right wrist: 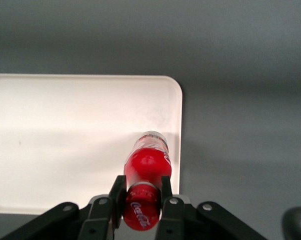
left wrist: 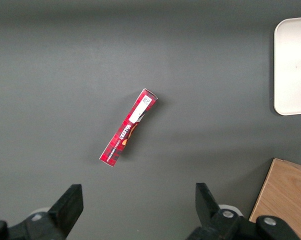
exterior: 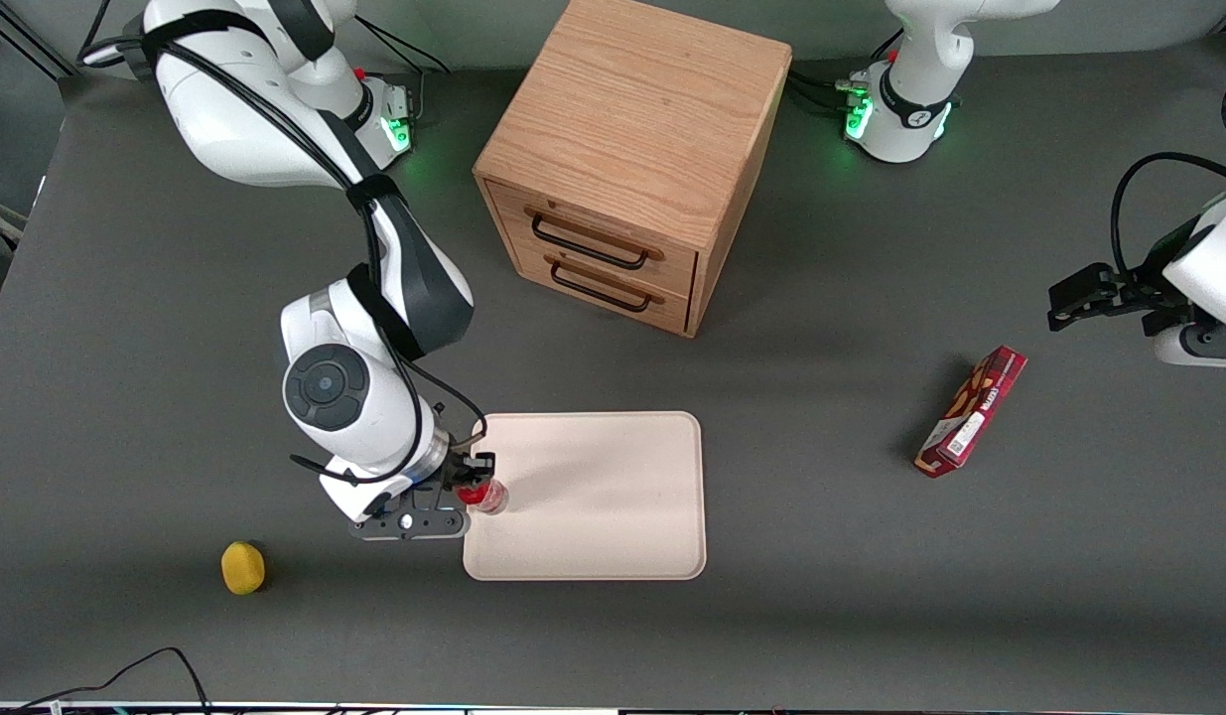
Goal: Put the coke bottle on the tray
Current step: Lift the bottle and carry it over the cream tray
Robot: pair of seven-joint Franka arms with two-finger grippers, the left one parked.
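Your gripper [exterior: 471, 484] is clamped on the neck of the coke bottle [right wrist: 146, 165], just below its cap, at the tray's [exterior: 613, 497] edge toward the working arm's end of the table. The bottle's clear base is over the tray surface; whether it touches, you cannot tell.

My black gripper [right wrist: 141, 199] has its jaws clamped on the small red coke bottle [right wrist: 145, 172] with white lettering, above the cream-white flat tray [right wrist: 65, 130] on the dark grey counter [exterior: 871, 596].
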